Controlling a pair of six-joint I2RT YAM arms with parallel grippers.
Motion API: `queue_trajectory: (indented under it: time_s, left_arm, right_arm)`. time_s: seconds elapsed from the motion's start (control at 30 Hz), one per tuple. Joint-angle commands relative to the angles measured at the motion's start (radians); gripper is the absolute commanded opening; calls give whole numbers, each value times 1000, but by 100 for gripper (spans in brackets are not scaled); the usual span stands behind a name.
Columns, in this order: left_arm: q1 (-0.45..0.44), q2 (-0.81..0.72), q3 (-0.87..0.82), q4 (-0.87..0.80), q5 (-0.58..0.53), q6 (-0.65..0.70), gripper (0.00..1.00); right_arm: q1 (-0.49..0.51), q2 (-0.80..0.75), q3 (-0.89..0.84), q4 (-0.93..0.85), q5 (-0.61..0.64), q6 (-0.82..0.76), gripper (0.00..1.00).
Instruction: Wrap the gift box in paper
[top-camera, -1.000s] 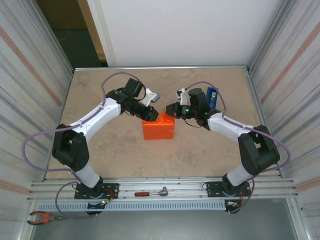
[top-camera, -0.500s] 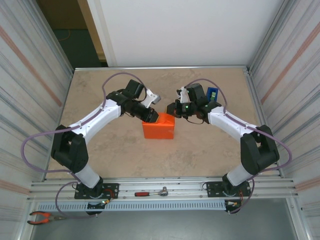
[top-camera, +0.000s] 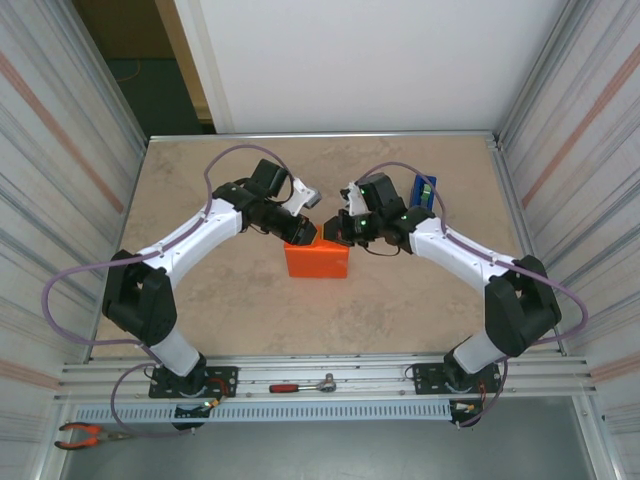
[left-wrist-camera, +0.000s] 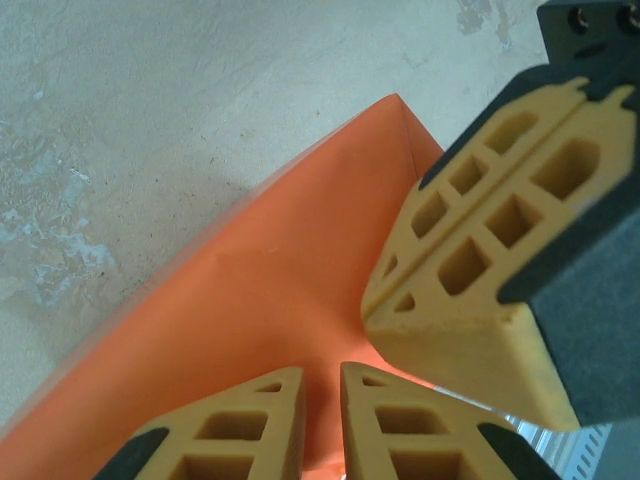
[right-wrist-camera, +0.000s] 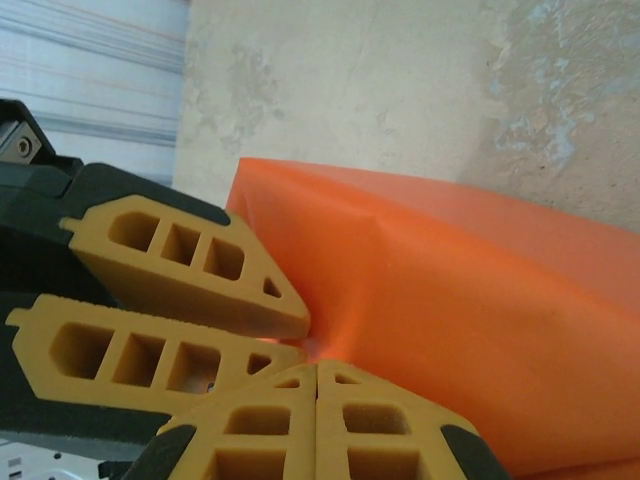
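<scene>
Paper (top-camera: 318, 264), bright orange, is what both tools meet on. Our left gripper (left-wrist-camera: 322, 372) has its tan fingers drawn in to a narrow slit, and orange shows in that slit, so we read it as still part open, not yet pinching a fold of the sheet at the block's upper edge. Our right gripper (right-wrist-camera: 316, 365) has its two fingers pressed flat together with nothing seen between them, and its tip touches the orange surface just beside the left fingertips. In the wrist views the two pairs of fingers sit tip to tip, nearly touching.

Around them the sheet forms a box-shaped block with a sharp corner and smooth, taut faces. The gift box lies hidden under it, so we cannot say how it sits. The block rests near the middle of the beige table (top-camera: 220, 300), between the two arms. A blue tape dispenser (top-camera: 424, 190) stands behind the right arm, well apart from the block. A red-handled ratchet (top-camera: 300, 385) lies on the front rail, and pliers (top-camera: 85, 435) lie at the near left corner.
</scene>
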Motion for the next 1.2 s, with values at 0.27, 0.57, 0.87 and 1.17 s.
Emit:
queue_trajectory:
  time_s: [0.27,0.57,0.87,1.17]
  left_arm:
    - [130,-145,-68,109,80,-196,22]
    - [241,-301,-270,271,127,-336,9]
    - [196,-294,-324,306,146,-343,0]
    - [181,-313,-370,320,90,-354,0]
  right_arm:
    - [-3,-49,-119,-5,37,-20,0]
    - [-11,-50,-131,-1,34,-25,0]
    - [-13,-48,-134,2,35,-22,0]
    - [-14,-52,-134,3,36,-22,0]
